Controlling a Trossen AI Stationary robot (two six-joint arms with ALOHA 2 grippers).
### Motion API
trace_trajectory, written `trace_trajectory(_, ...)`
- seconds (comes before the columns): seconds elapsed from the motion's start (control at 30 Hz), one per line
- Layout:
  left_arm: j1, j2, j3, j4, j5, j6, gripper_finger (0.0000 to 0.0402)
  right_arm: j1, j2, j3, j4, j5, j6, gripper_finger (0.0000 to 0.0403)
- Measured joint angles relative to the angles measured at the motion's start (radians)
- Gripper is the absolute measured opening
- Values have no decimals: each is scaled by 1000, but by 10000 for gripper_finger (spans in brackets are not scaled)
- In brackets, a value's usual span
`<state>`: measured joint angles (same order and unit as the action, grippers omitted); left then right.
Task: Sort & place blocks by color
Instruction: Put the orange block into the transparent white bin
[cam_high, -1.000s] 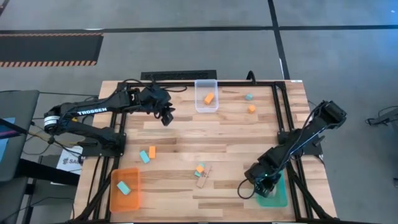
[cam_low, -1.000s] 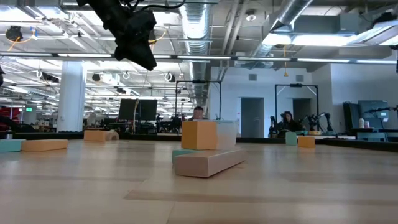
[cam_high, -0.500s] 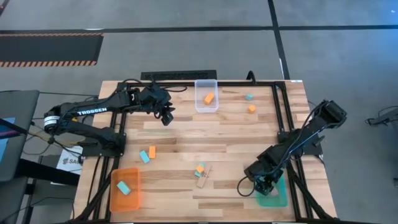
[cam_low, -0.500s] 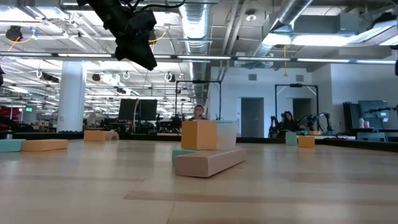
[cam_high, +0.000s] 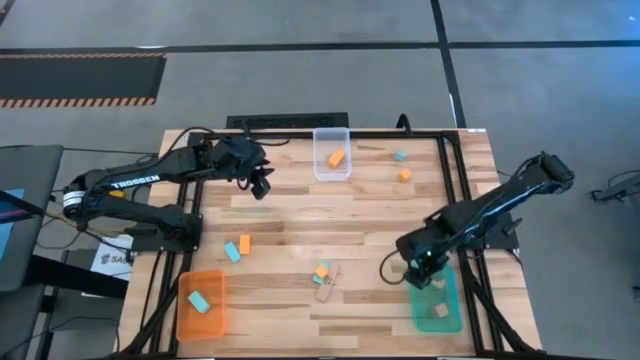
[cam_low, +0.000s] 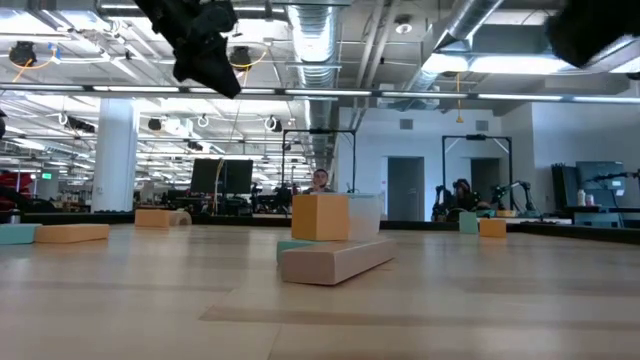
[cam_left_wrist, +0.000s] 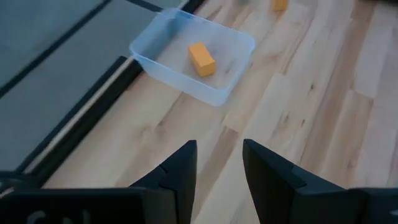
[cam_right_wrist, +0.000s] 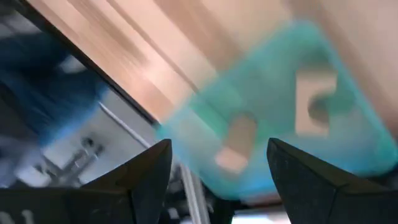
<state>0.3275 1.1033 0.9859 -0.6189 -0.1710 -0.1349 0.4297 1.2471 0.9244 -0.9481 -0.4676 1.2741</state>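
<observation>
Small blocks lie scattered on the wooden table: an orange block (cam_high: 244, 243) beside a teal one (cam_high: 232, 252); an orange block (cam_high: 322, 269) and a teal one (cam_high: 317, 279) against a long tan block (cam_high: 328, 286); a teal block (cam_high: 400, 156) and an orange one (cam_high: 404, 174) at the far right. In the low view the orange block (cam_low: 320, 216) sits by the tan block (cam_low: 335, 260). Two tan blocks (cam_right_wrist: 314, 102) (cam_right_wrist: 235, 142) lie in the teal tray (cam_high: 450, 318). My left gripper (cam_high: 262, 186) hovers open left of the clear tray (cam_left_wrist: 177, 34). My right gripper (cam_high: 421, 270) is open above the teal tray's far left corner.
The clear tray (cam_high: 319, 170) at the far edge holds one orange block (cam_high: 336, 158). The orange tray (cam_high: 184, 322) at the near left corner holds one teal block (cam_high: 198, 301). Black frame rails run along the table's left and right sides.
My right gripper has risen and drawn back from over the teal tray toward the far edge, and its elbow has shifted out to the right. The tan blocks in the tray now show. My left gripper has shifted slightly toward the table's left and far edges.
</observation>
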Motion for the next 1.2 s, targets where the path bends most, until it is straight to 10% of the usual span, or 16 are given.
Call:
trace_trajectory(0.4,-2,-199,-44,35,-22,-32,116,-130,3,55,472,431,-473,286)
trace_trajectory(0.73,-85,-337,-261,190,58,-165,116,-175,253,55,943,442,-985,286)
trace_trajectory(1.2,-194,-365,-443,370,57,-279,116,-184,571,133,987,358,-1259,286)
